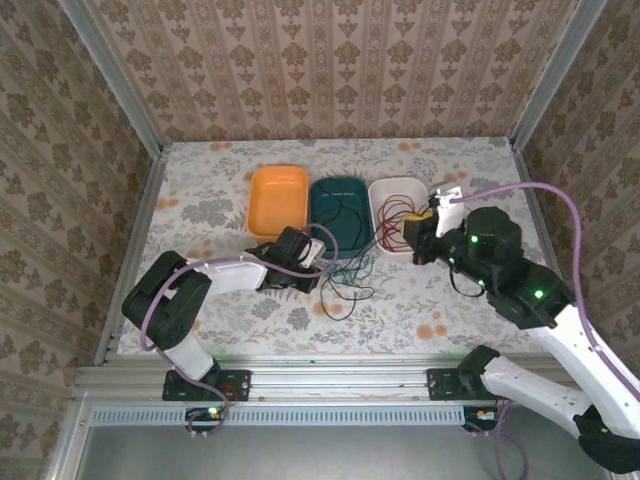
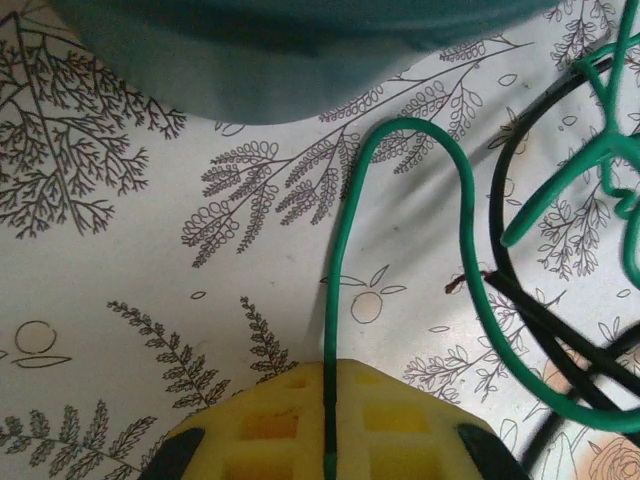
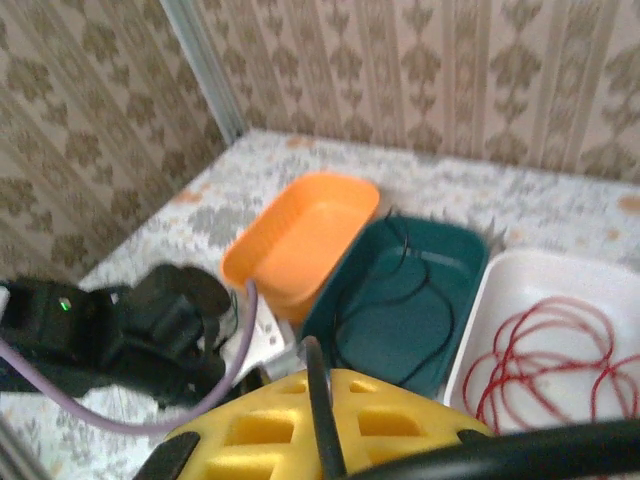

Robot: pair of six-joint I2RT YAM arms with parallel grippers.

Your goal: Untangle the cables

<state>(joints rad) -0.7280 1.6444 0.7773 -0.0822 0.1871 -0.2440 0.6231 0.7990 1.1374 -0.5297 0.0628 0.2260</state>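
The cables (image 1: 345, 280) are thin, glossy wires in a loose tangle on the surface (image 2: 120, 330), just right of the left jaws. Those jaws are clenched on a green cable (image 2: 335, 310), pinched between yellow gridded pads (image 2: 390, 430). It rises from them, arches over and curves back down to their right, where a dark cable (image 2: 495, 220) crosses it. The right jaws grasp a black cable (image 3: 316, 400) between similar pads. Ahead of them to the right, a white tray (image 3: 540, 280) holds coils of red cable (image 3: 505, 337). Straight ahead, a teal tray (image 3: 385, 330) holds a black strand (image 3: 405, 245), and an orange tray (image 3: 300, 235) is on its left. The trays are smooth, round-cornered plastic, and the surface has a floral print.
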